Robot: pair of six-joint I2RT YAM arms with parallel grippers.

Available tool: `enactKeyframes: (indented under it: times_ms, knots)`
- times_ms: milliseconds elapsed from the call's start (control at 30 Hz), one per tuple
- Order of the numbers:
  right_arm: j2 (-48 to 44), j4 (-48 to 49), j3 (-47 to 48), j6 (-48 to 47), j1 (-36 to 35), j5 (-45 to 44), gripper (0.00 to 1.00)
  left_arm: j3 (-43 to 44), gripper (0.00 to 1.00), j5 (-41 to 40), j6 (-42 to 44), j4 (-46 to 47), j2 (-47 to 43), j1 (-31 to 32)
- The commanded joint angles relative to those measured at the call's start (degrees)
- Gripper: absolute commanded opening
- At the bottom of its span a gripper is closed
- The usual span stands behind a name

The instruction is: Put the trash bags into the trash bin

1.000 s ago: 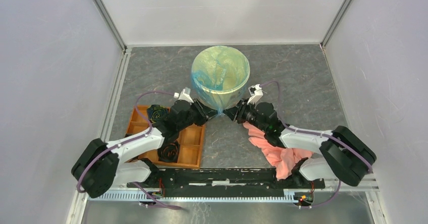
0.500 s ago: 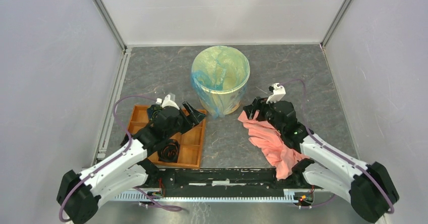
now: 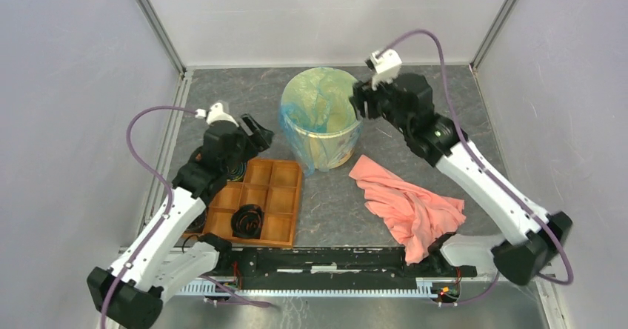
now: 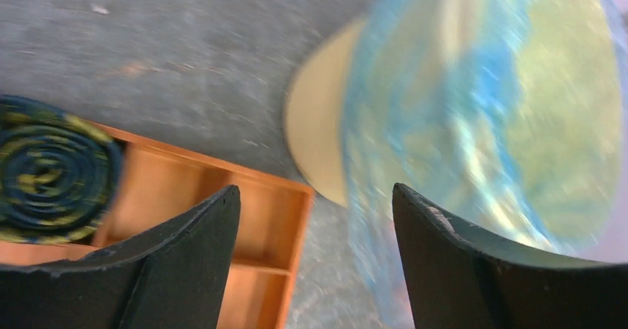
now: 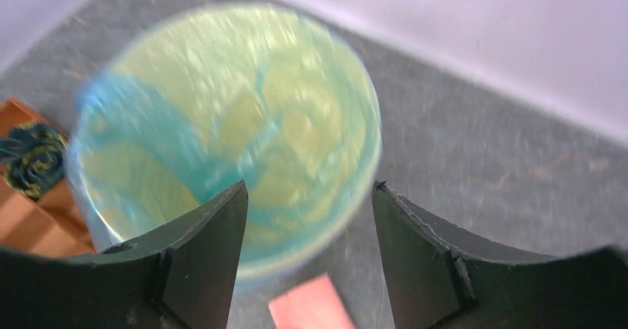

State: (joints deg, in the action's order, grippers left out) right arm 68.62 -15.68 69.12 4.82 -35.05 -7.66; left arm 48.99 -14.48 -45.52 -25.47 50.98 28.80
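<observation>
The round tan-yellow trash bin stands upright at the table's middle back. The light-blue trash bag lines its inside and hangs over the rim down its left and front side. My left gripper is open and empty, left of the bin, above the tray's far end. My right gripper is open and empty, raised at the bin's right rim. The left wrist view shows the bin and the bag, blurred. The right wrist view looks down into the bag-lined bin.
A brown wooden compartment tray lies front left with dark coiled rolls in it. A salmon-pink cloth lies crumpled front right of the bin. Grey walls close the table at left, back and right.
Both grippers let go of the bag's hanging edge at the bin's front, opened and rose. The left moved back left over the tray; the right swung up to the bin's right rim.
</observation>
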Motion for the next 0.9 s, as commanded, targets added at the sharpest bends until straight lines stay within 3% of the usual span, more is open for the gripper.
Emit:
enactKeyframes:
  times_ms: [0, 167, 267, 333, 467, 600, 700, 867]
  knots:
    - [12.6, -8.1, 16.8, -7.1, -2.5, 2.7, 0.67, -2.5, 0.78, 16.0, 6.1, 4.7, 1.8, -15.0]
    - [31.9, -19.0, 41.2, -7.3, -4.7, 1.6, 0.41, -6.0, 0.66, 31.1, -0.7, 19.0, 7.9, -18.8]
    - [39.9, -24.7, 49.6, -7.4, -5.4, -2.1, 0.27, -7.2, 0.58, 34.4, -3.2, 24.4, 10.7, -18.8]
    - [42.2, -25.7, 50.1, -7.9, -6.2, -7.4, 0.18, -7.7, 0.56, 35.7, -4.2, 26.8, 12.4, -18.7]
    - [43.1, -23.8, 44.6, -8.4, -7.5, -14.7, 0.13, -9.7, 0.52, 37.3, -5.7, 30.5, 15.0, -17.3]
    - [46.1, -20.8, 43.8, -7.8, -8.3, -14.5, 0.12, -13.2, 0.49, 37.3, -8.9, 36.2, 18.3, -14.5]
    - [49.2, -15.7, 44.3, -6.7, -8.9, -11.0, 0.13, -13.3, 0.47, 36.3, -10.3, 39.4, 21.5, -11.1]
    - [51.5, -0.5, 41.3, 1.2, -8.9, 3.5, 0.13, -12.0, 0.43, 33.2, -10.5, 40.5, 25.0, -7.2]
